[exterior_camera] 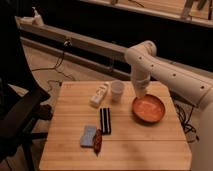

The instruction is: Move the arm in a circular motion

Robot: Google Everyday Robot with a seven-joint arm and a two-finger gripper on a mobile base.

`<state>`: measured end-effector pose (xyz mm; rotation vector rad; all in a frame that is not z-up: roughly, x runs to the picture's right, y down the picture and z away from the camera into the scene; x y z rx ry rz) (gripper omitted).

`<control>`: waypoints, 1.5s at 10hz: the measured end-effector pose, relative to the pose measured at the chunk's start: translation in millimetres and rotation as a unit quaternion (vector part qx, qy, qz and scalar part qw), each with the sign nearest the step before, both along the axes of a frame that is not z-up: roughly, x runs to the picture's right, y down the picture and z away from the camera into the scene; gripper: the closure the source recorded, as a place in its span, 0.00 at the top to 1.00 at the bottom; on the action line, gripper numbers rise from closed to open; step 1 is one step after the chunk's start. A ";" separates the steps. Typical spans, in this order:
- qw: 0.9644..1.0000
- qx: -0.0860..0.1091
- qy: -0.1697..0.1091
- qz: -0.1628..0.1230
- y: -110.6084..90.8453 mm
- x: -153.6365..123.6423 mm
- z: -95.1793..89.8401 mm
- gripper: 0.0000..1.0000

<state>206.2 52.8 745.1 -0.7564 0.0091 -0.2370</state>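
The arm [170,72] reaches in from the right with its elbow raised and its tip turned down. That likely keeps the gripper [141,91] above the table [65,145] with room to sweep a circle. I cannot tell whether the gripper is wide or narrow. An orange bowl [148,109] lies just below it, a white cup [117,91] stands just left, and a bottle [99,95] lies farther left.
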 end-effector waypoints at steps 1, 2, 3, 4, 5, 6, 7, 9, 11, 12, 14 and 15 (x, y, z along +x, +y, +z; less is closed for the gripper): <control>1.000 0.002 0.006 0.017 6.1 6.2 -6.9 0.00; 0.999 0.007 0.015 0.040 14.7 15.9 -17.9 0.00; 0.997 0.011 0.027 0.066 26.9 27.8 -32.8 0.00; 0.994 0.012 0.047 0.099 40.4 46.3 -47.5 0.00; 0.990 0.012 0.068 0.123 47.7 64.0 -54.3 0.00; 0.987 0.014 0.084 0.136 52.2 82.3 -57.8 0.00; 0.987 0.015 0.083 0.134 52.4 96.0 -56.1 0.00; 0.990 0.017 0.071 0.120 40.3 105.5 -42.6 0.00; 0.990 0.019 0.072 0.117 14.1 93.8 -20.0 0.00; 0.990 0.020 0.070 0.118 3.2 86.4 -10.5 0.00; 0.991 0.022 0.075 0.112 -5.2 91.8 -2.9 0.00; 0.991 0.021 0.074 0.109 -3.9 92.1 -2.9 0.00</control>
